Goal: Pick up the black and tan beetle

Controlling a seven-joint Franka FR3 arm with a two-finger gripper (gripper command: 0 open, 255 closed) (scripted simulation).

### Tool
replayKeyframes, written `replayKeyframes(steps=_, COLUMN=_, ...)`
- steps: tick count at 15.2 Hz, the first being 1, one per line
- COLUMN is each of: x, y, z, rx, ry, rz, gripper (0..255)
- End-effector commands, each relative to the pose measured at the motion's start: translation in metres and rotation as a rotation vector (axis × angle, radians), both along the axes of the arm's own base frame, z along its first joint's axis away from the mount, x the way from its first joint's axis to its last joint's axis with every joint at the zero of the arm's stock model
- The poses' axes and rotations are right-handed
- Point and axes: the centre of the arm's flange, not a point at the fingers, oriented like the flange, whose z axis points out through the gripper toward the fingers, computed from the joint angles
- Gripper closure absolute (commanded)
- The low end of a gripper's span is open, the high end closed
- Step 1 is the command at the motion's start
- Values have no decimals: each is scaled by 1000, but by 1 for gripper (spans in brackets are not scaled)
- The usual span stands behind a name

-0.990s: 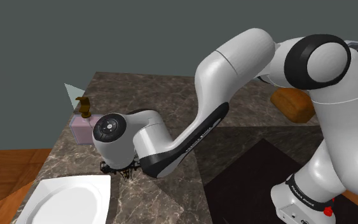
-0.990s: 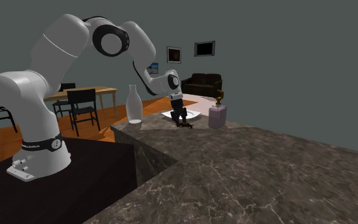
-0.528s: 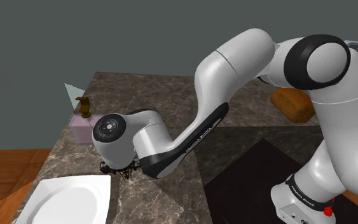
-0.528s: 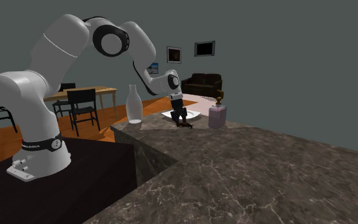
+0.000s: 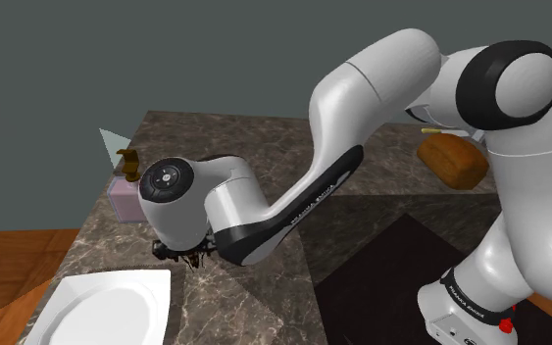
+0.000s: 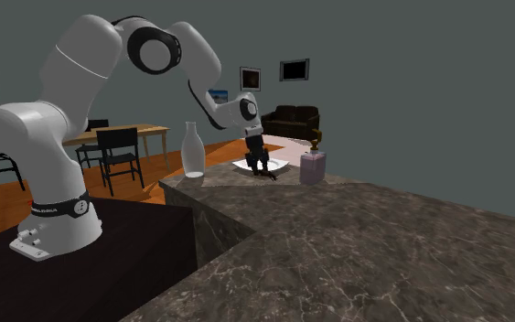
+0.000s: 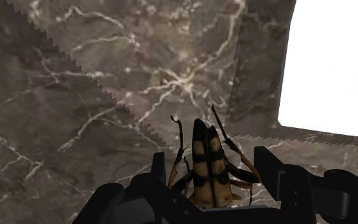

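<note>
Dark veined marble counter forms the work surface, with grey walls behind. At its edge on the shoulder view's left, the gripper points down just above the stone. Its fingers are drawn in to a narrow gap with the beetle between them. The black and tan banded body lies along the gap, and the splayed legs meet the finger faces on either side, so the hold appears made. Whether the insect is clear of the stone cannot be told. Judgement: the lift is the step in hand. It should go straight up and slowly, with the wrist level, because the contact looks to be on thin legs. Beyond the hand, a white plate lies just beside it on the near side. A pink bottle stands close behind, and a brown loaf sits well apart at the right.
</note>
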Motion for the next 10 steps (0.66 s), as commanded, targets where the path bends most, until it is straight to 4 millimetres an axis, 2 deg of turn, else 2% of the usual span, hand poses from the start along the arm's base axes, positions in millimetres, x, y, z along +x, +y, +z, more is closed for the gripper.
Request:
replayKeyframes(steps=1, x=0, y=0, z=11, rx=0, ry=0, rz=0, gripper=255)
replayKeyframes(steps=8, x=0, y=0, z=48, rx=0, ry=0, rz=0, gripper=255)
replayKeyframes(steps=10, x=0, y=0, z=48, rx=0, ry=0, rz=0, gripper=255)
